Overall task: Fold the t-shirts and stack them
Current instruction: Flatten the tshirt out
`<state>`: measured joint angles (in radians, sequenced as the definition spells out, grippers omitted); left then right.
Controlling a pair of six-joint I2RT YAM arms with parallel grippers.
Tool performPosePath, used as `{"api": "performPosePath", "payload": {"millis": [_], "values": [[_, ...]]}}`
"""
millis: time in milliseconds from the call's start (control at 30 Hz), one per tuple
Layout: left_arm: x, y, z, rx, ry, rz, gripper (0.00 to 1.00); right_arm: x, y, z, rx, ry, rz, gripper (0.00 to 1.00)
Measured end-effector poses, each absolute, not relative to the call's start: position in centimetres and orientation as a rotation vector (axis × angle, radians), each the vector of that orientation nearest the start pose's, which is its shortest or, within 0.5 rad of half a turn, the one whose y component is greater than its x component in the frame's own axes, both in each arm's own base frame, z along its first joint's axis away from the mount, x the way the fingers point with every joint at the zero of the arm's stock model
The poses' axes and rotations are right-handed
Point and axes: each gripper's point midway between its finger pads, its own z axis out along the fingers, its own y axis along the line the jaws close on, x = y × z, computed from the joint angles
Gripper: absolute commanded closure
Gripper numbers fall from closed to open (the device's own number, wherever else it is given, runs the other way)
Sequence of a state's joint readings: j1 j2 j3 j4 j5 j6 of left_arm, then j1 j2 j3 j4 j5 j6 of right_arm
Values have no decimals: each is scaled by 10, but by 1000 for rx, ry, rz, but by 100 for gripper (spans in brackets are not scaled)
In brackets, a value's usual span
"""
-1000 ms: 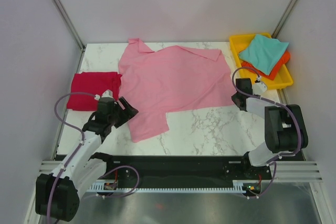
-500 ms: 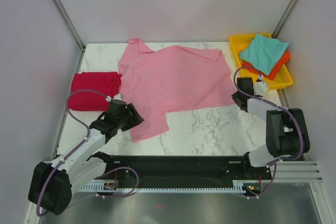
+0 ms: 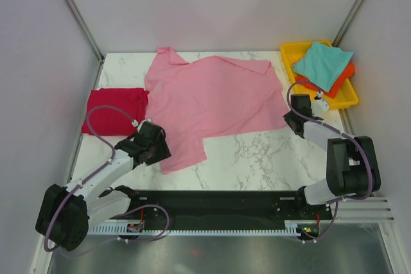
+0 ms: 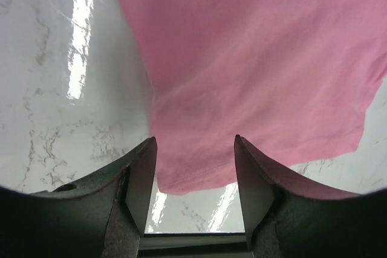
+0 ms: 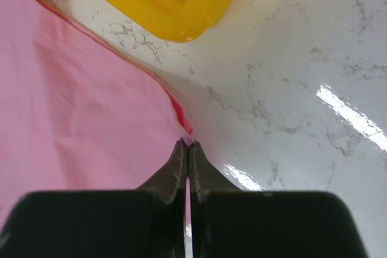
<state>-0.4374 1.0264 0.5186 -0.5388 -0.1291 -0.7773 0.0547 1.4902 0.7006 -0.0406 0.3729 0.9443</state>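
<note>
readable text: none in any view
pink shirt (image 3: 212, 97): plain cloth, no print or tag legible
tray (image 3: 287, 50): no label or number
table (image 3: 257, 152): marble veins only, no writing

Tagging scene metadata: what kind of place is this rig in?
Probably a lab test cell, not a home: bare white panel walls, a marble-look table with a pink t-shirt spread out, and a yellow tray holding more shirts.
</note>
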Motion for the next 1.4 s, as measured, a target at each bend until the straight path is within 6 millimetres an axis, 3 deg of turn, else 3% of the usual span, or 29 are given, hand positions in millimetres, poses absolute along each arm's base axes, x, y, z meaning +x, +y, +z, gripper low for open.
{"api": "performPosePath", "payload": {"millis": [167,467,667,1000,1067,1200,1267,1367,1400], "values": [[181,-111,29,-415,2688,-226,40,365,-12,45,1152,2025,54,100],[168,-114,30,-406,2740,-213,43,360,-12,41,1156,2035,50,100],[164,-122,39,-392,2761,-225,43,360,-11,42,1155,2033,55,100],[158,-121,25,-382,2848,-129,41,360,-10,42,1154,2036,61,100],[160,-121,23,-383,2857,-113,44,360,-10,42,1153,2037,64,100],[161,-121,20,-380,2867,-85,59,360,-9,42,1153,2039,67,100],[160,-121,20,-373,2868,-84,61,360,-8,42,1152,2041,71,100],[160,-122,18,-364,2875,-79,59,360,-8,42,1151,2044,75,100],[159,-122,16,-362,2882,-71,53,360,-7,42,1150,2044,77,100]]}}
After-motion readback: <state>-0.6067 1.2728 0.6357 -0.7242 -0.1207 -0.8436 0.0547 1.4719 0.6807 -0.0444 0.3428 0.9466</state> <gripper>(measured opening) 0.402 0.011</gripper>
